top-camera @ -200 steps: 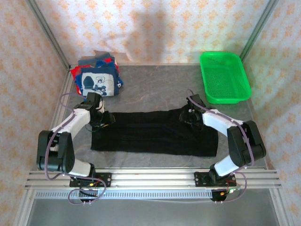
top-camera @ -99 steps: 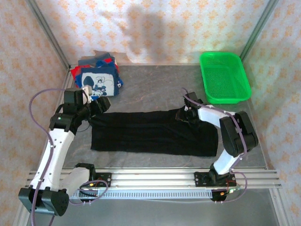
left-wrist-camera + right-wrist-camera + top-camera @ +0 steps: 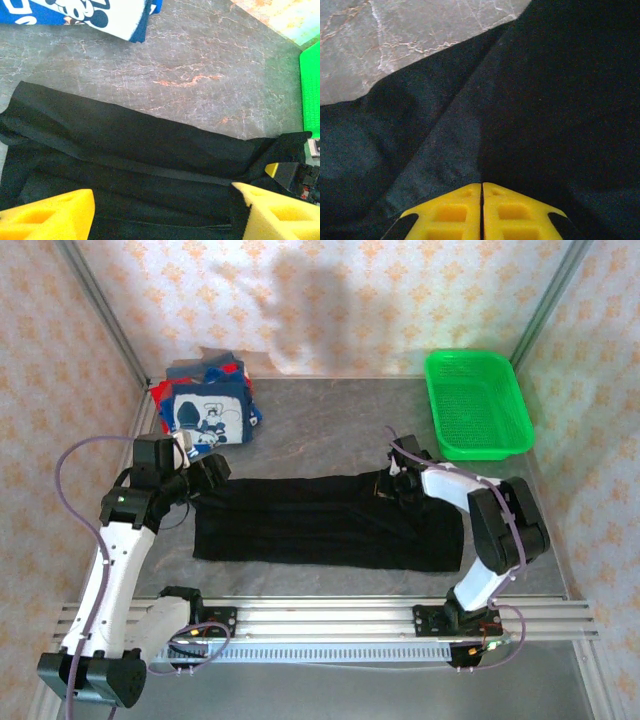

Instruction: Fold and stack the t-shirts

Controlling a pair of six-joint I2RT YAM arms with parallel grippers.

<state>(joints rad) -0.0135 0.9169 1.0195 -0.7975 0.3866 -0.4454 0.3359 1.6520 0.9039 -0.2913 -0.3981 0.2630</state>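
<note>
A large black t-shirt (image 3: pixel 320 525) lies folded into a long strip across the table's middle. My left gripper (image 3: pixel 210 472) hovers open over its left end, and its yellow fingers (image 3: pixel 55 212) stand wide apart above the black cloth (image 3: pixel 125 165). My right gripper (image 3: pixel 395 482) sits at the strip's upper right corner. Its jaws are pressed together on a raised fold of the black t-shirt (image 3: pixel 545 90), as the right wrist view (image 3: pixel 481 185) shows. A navy tee with a white cartoon print (image 3: pixel 208 415) tops a pile at the back left, over red (image 3: pixel 160 392) and grey (image 3: pixel 185 370) cloth.
A bright green mesh basket (image 3: pixel 476 405) stands at the back right. Bare grey table (image 3: pixel 320 430) lies between the pile and the basket. Metal frame posts and patterned walls close in the sides. The rail holding the arm bases runs along the near edge.
My left arm has risen off the shirt's left corner and swung outward, its gripper now hovering open. The right arm's elbow shifted while its gripper stayed at the right corner.
</note>
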